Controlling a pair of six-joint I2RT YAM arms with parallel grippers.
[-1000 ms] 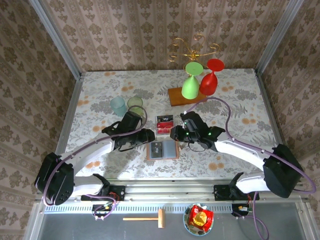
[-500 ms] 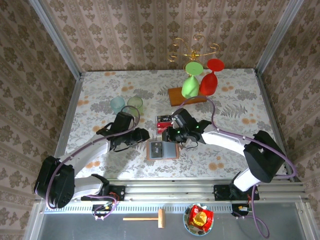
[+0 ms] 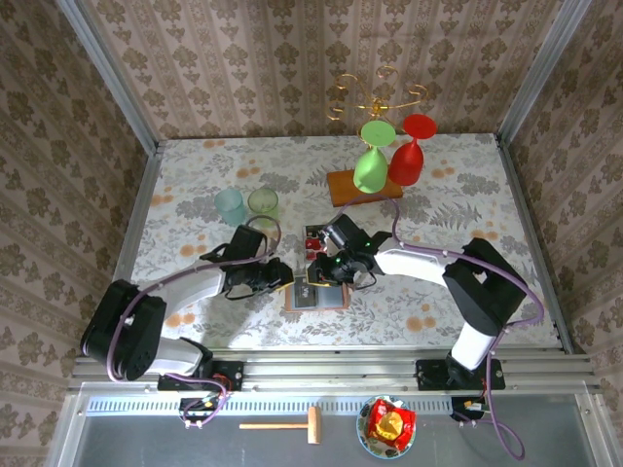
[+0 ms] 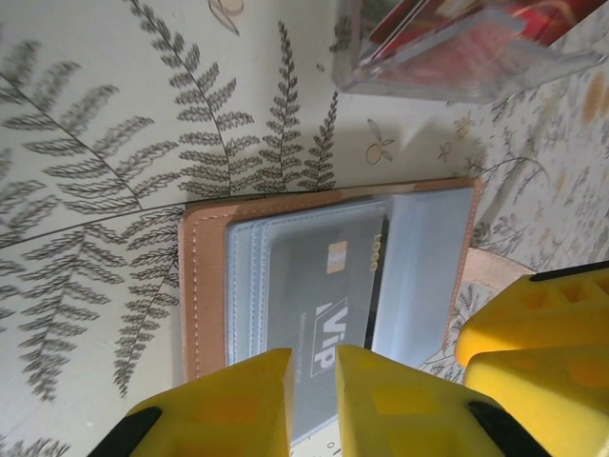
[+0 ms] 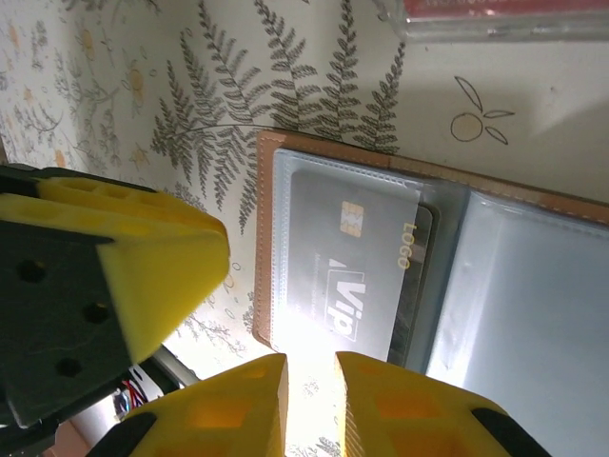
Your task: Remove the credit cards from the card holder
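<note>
Floral-patterned tabletop (image 3: 195, 185) carries the open brown leather card holder (image 3: 316, 293) with blue-grey lining, flat near the front edge between both arms, its long axis running left to right in the overhead view. Left gripper (image 4: 312, 400) and right gripper (image 5: 311, 405), jaws nearly together and apparently holding nothing, hover at its edge. Extraction seems about to begin: the grey "VIP" card (image 5: 354, 262), lengthwise in its sleeve, needs pinching and sliding out.

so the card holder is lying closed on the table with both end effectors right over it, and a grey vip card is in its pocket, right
Not quite: the card holder is lying open, not closed. The left wrist view shows its brown leather edge around the spread blue-grey lining. The rest holds: the grey VIP card sits in its pocket, and the left end effector and right end effector are right over it.
</note>
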